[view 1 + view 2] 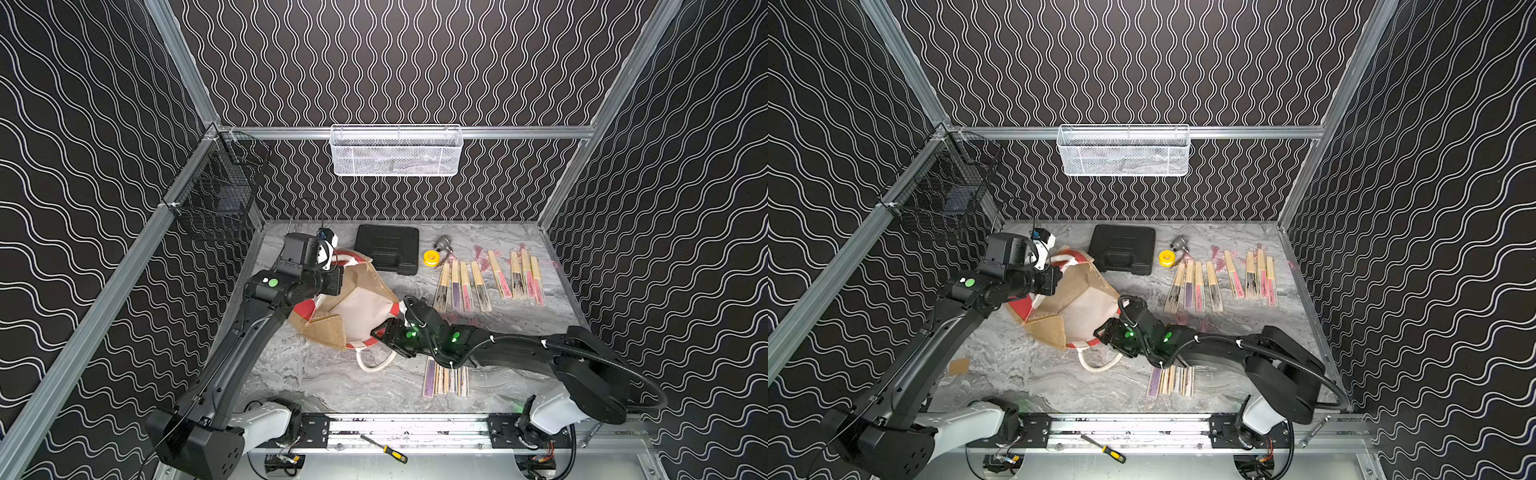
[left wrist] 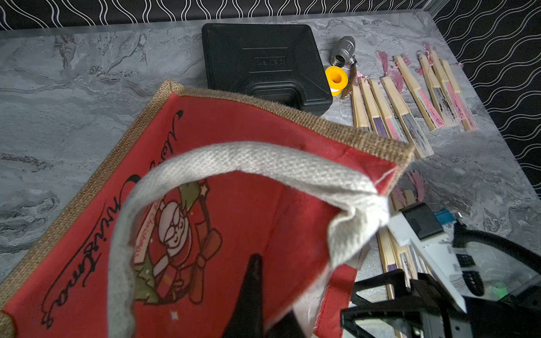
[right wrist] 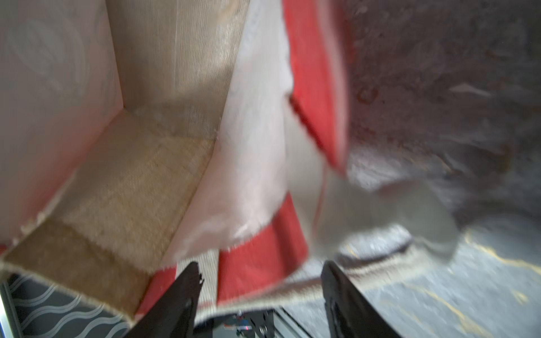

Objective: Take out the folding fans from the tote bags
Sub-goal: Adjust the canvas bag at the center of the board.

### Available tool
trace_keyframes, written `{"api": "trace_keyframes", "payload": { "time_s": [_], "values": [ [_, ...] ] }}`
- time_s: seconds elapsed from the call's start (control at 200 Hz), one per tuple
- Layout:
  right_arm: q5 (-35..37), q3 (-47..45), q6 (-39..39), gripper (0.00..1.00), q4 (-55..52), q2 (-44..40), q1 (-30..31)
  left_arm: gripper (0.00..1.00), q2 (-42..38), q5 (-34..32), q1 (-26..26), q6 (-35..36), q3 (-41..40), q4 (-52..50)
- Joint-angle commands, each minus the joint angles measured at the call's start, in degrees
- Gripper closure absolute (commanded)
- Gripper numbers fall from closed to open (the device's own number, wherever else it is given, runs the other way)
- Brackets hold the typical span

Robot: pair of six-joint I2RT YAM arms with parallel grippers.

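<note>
Top views: high above, facing down over the whole tabletop (image 1: 332, 386).
Left wrist: close over the tote bag (image 2: 263, 131).
Right wrist: nearest, blurred, facing into that bag.

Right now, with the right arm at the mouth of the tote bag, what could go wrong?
1. The right fingers stand open at the rim of the tote bag, beside its rope handle; closing here may snag cloth or rope rather than a fan.
2. The right arm hangs over a bunch of folding fans on the table; a low sweep could scatter them.
</note>
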Motion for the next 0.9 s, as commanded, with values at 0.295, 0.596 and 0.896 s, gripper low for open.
{"api": "trace_keyframes", "payload": {
  "time_s": [0.295, 0.596, 0.896],
  "values": [
    [-1.2, 4.9, 0.5, 0.72, 9.1, 7.5, -0.9, 1.0, 1.3, 0.1, 0.3, 0.8, 0.7, -0.7],
    [-6.5, 9.3, -9.9, 1.0, -4.9, -3.9, -4.5, 1.0, 2.1, 0.6, 0.6, 0.9, 1.1, -1.5],
    [-15.8, 22.6, -22.0, 1.0, -25.8, -4.3, -11.9, 1.0, 1.8, 5.9, 0.6, -2.4, -1.0, -1.7]
  ]
}}
